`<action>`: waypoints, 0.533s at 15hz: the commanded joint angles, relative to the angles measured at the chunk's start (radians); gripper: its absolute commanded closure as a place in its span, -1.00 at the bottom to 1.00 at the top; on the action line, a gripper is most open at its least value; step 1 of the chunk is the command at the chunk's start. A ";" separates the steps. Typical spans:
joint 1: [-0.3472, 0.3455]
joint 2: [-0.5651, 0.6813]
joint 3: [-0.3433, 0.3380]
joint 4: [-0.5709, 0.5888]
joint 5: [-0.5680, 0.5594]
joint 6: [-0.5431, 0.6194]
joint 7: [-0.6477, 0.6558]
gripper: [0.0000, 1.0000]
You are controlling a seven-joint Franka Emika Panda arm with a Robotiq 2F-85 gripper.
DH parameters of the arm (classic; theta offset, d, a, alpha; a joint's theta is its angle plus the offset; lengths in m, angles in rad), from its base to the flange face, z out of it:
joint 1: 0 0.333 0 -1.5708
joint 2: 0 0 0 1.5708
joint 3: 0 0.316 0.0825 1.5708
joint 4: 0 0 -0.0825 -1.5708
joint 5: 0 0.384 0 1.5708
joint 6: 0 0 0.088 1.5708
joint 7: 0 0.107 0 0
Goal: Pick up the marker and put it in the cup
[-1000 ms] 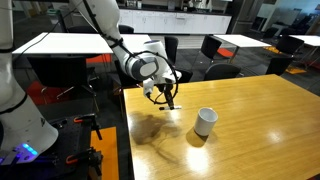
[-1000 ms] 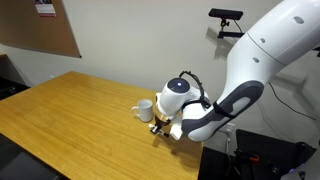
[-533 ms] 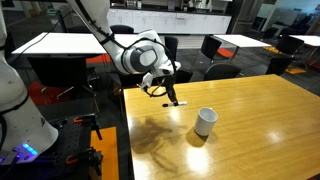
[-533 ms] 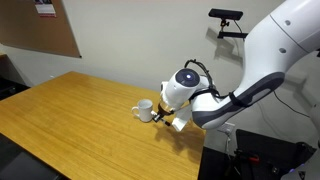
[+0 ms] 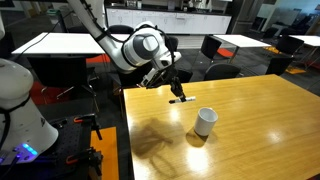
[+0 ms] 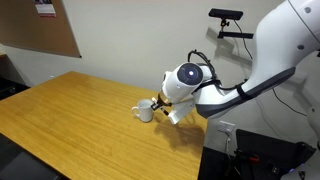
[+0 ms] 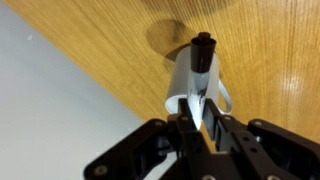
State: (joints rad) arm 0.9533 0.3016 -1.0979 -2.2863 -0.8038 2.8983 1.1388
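Observation:
The white cup (image 5: 205, 121) stands upright on the wooden table (image 5: 260, 110); it also shows in an exterior view (image 6: 145, 111). My gripper (image 5: 173, 88) is shut on the white marker (image 5: 184, 100) and holds it above the table, a little left of and above the cup. In an exterior view the gripper (image 6: 161, 104) hangs right beside the cup. In the wrist view the marker (image 7: 203, 48) sticks out from between the fingers (image 7: 197, 118), and its dark end overlaps the white cup (image 7: 178, 86) beneath it.
Black chairs (image 5: 215, 48) and white tables (image 5: 70, 42) stand behind the wooden table. The table's left edge (image 5: 124, 130) drops to the floor and the robot base. A corkboard (image 6: 40, 25) hangs on the wall, and a camera on a stand (image 6: 225, 17) rises behind the arm.
The gripper has risen with the marker in it and moved toward the cup. The arm has swung upward. The cup has not moved.

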 commanded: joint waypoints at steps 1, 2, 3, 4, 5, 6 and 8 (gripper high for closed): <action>0.116 0.033 -0.108 0.022 -0.077 -0.055 0.145 0.90; 0.143 0.053 -0.136 0.026 -0.096 -0.055 0.187 0.90; 0.170 0.074 -0.163 0.029 -0.114 -0.049 0.230 0.90; 0.193 0.096 -0.188 0.032 -0.128 -0.048 0.270 0.90; 0.218 0.120 -0.213 0.034 -0.142 -0.047 0.311 0.90; 0.237 0.150 -0.234 0.038 -0.151 -0.045 0.348 0.90; 0.249 0.190 -0.248 0.048 -0.176 -0.056 0.420 0.90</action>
State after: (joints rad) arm 1.1592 0.4063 -1.3023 -2.2678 -0.9320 2.8749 1.4386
